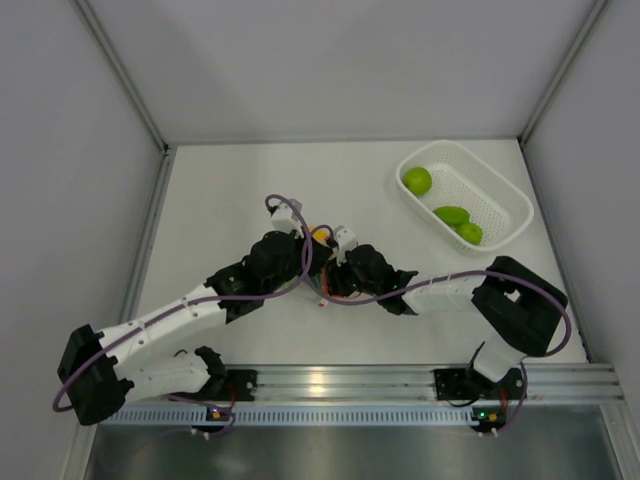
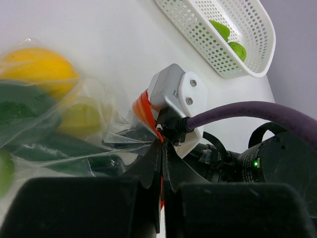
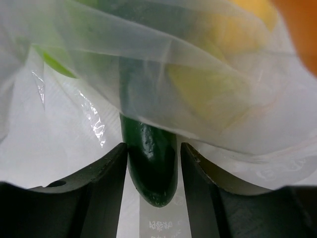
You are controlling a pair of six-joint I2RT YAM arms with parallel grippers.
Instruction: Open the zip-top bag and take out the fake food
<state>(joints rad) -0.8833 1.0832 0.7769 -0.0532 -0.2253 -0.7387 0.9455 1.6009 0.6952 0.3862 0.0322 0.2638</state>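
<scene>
Two pincers meet mid-surface (image 1: 230, 200) over one zip-top bag (image 2: 94, 134).

- Left pincer (image 2: 161, 148): clenched on the bag's orange-red zip strip (image 2: 143, 110).
- Right pincer (image 3: 154, 148): open around a dark-green cucumber (image 3: 151, 173) near its blunt end, one finger on each side. The rest of the cucumber lies under clear film.
- Fake food (image 2: 39, 67) in the bag: yellow and green pieces, blurred through the plastic.
- White perforated basket (image 1: 520, 205): far right of the surface, well apart from the bag.
- Basket contents: three light-green pieces (image 1: 417, 180), one alone, two touching.
</scene>
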